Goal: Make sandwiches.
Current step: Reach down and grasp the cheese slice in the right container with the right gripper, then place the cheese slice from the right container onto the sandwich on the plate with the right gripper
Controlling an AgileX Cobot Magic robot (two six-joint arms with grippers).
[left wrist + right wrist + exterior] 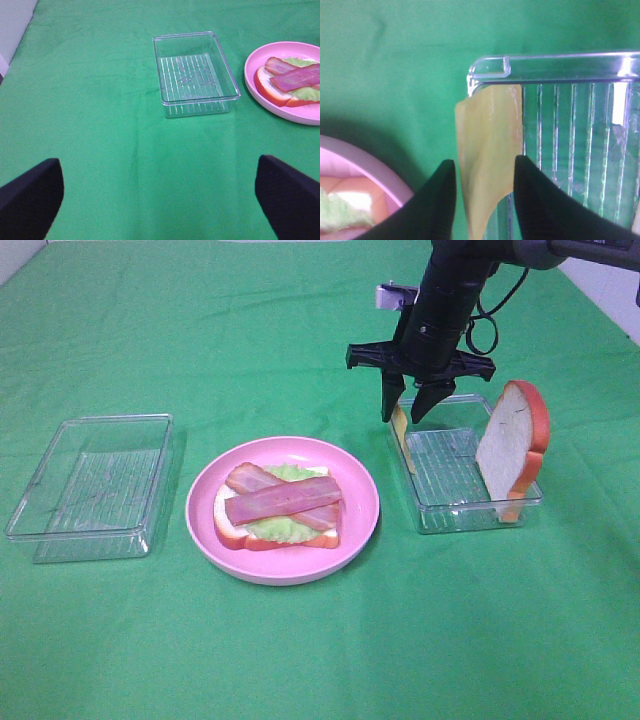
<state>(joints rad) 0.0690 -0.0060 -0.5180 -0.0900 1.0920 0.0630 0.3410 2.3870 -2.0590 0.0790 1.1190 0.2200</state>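
Note:
On the pink plate (pixel 362 508) lies a bread slice (pixel 228 530) with lettuce (pixel 272 531) and bacon strips (pixel 283 498) on top. A thin yellow cheese slice (pixel 401 435) leans on the left wall of the right clear tray (pixel 450 515). A second bread slice (pixel 510 445) stands upright at that tray's right end. My right gripper (pixel 407 412) hangs open just above the cheese. In the right wrist view its fingers (pixel 447 200) straddle the cheese (pixel 487 130). My left gripper (pixel 160 197) is open and empty over bare cloth.
An empty clear ribbed tray (pixel 95 485) sits left of the plate; it also shows in the left wrist view (pixel 195 75), beside the plate (pixel 251 80). Green cloth covers the table. The plate's rim (pixel 365 165) lies close to the cheese.

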